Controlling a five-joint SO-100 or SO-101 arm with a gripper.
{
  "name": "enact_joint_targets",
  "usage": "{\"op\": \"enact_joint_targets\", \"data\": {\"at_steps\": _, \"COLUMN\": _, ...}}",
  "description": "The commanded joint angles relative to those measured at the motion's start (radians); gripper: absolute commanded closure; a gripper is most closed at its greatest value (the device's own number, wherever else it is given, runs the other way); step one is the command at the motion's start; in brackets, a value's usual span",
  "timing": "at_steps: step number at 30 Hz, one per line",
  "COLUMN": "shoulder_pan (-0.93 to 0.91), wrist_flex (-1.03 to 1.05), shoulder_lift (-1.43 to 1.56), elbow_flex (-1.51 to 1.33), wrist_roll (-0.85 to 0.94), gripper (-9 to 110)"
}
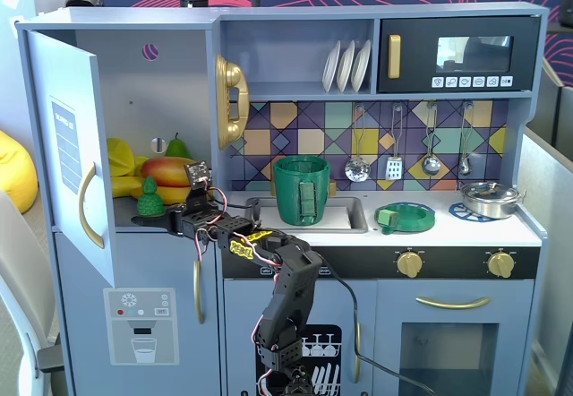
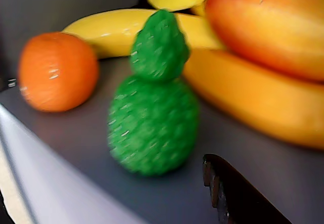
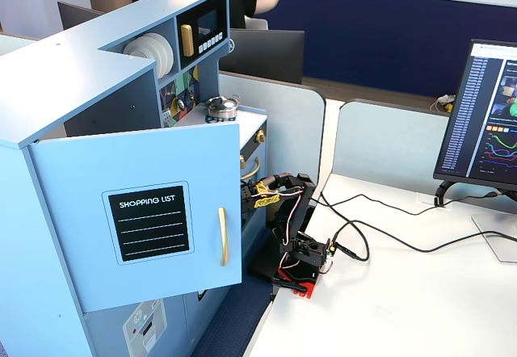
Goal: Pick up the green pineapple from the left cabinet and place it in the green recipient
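Observation:
The green pineapple [image 1: 149, 197] stands upright at the front of the shelf in the left cabinet [image 1: 134, 91], whose door [image 1: 67, 145] hangs open. In the wrist view the pineapple [image 2: 154, 107] fills the centre, just ahead of one dark fingertip [image 2: 228, 188] at lower right; the other finger just shows at the lower left edge. My gripper [image 1: 161, 220] reaches into the cabinet, low in front of the pineapple, open and empty, not touching it. The green recipient [image 1: 302, 190] stands in the sink to the right. In the side fixed view the door [image 3: 145, 212] hides the gripper and the pineapple.
Behind the pineapple lie a mango [image 2: 268, 26], bananas [image 2: 253, 102] and an orange [image 2: 56, 71]; a green pear [image 1: 176, 148] stands at the back. A gold phone [image 1: 230, 100] hangs on the cabinet's right wall. A flat green dish [image 1: 405, 218] and a steel pan [image 1: 490, 198] sit on the counter.

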State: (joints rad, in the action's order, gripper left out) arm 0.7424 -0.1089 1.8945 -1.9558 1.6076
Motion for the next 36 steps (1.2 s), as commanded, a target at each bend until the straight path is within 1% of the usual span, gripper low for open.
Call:
{"op": "enact_joint_targets", "data": {"at_steps": 1, "shoulder_pan": -0.015, "wrist_flex": -0.043, "shoulder_lift": -0.049, "elbow_flex": 0.124, "wrist_roll": 0.021, "gripper": 53}}
{"op": "enact_joint_targets", "data": {"at_steps": 10, "shoulder_pan": -0.009, "wrist_flex": -0.066, "shoulder_lift": -0.161, "elbow_flex": 0.233, "wrist_roll": 0.029, "gripper": 52}}
{"op": "enact_joint_targets", "data": {"at_steps": 21, "shoulder_pan": -0.011, "wrist_flex": -0.066, "shoulder_lift": -0.339, "elbow_flex": 0.434, "wrist_roll": 0.021, "gripper": 54}}
{"op": "enact_joint_targets", "data": {"at_steps": 22, "shoulder_pan": -0.011, "wrist_flex": -0.067, "shoulder_lift": -0.353, "elbow_flex": 0.449, "wrist_roll": 0.023, "gripper": 56}}
{"op": "enact_joint_targets", "data": {"at_steps": 23, "shoulder_pan": -0.011, "wrist_flex": -0.071, "shoulder_lift": -0.370, "elbow_flex": 0.465, "wrist_roll": 0.023, "gripper": 61}}
{"op": "enact_joint_targets", "data": {"at_steps": 24, "shoulder_pan": -0.012, "wrist_flex": -0.071, "shoulder_lift": -0.383, "elbow_flex": 0.479, "wrist_roll": 0.028, "gripper": 70}}
{"op": "enact_joint_targets", "data": {"at_steps": 25, "shoulder_pan": -0.014, "wrist_flex": -0.071, "shoulder_lift": -0.397, "elbow_flex": 0.489, "wrist_roll": 0.049, "gripper": 82}}
{"op": "enact_joint_targets", "data": {"at_steps": 27, "shoulder_pan": -0.011, "wrist_flex": -0.083, "shoulder_lift": -0.419, "elbow_flex": 0.509, "wrist_roll": 0.063, "gripper": 100}}
{"op": "enact_joint_targets", "data": {"at_steps": 31, "shoulder_pan": -0.009, "wrist_flex": -0.077, "shoulder_lift": -0.419, "elbow_flex": 0.515, "wrist_roll": 0.075, "gripper": 101}}
{"op": "enact_joint_targets", "data": {"at_steps": 33, "shoulder_pan": -0.002, "wrist_flex": -0.041, "shoulder_lift": -0.377, "elbow_flex": 0.508, "wrist_roll": 0.103, "gripper": 101}}
{"op": "enact_joint_targets", "data": {"at_steps": 36, "shoulder_pan": 0.020, "wrist_flex": 0.089, "shoulder_lift": -0.224, "elbow_flex": 0.417, "wrist_roll": 0.261, "gripper": 101}}
